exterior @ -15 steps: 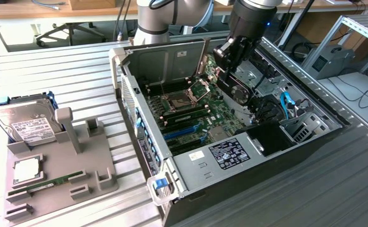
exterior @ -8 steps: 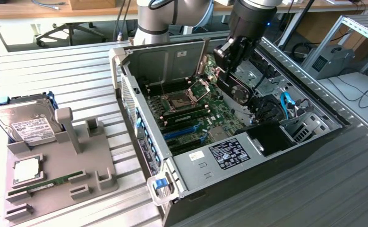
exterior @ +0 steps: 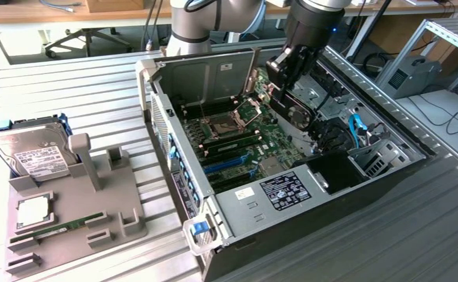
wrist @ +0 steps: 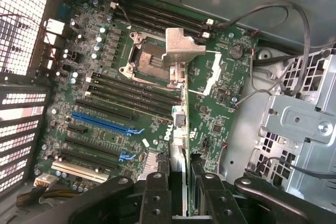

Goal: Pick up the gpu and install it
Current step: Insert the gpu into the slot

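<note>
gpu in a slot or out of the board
Out: the gpu hangs gripped between the fingers, its bracket end above the motherboard.

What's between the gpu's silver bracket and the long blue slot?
Wrist view: parallel black slots on the green motherboard separate the gpu's silver bracket from the blue slot.

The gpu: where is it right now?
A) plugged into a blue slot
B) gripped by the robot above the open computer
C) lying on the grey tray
B: the gripper clamps the gpu, which hangs above the motherboard, not seated in any slot.
</note>
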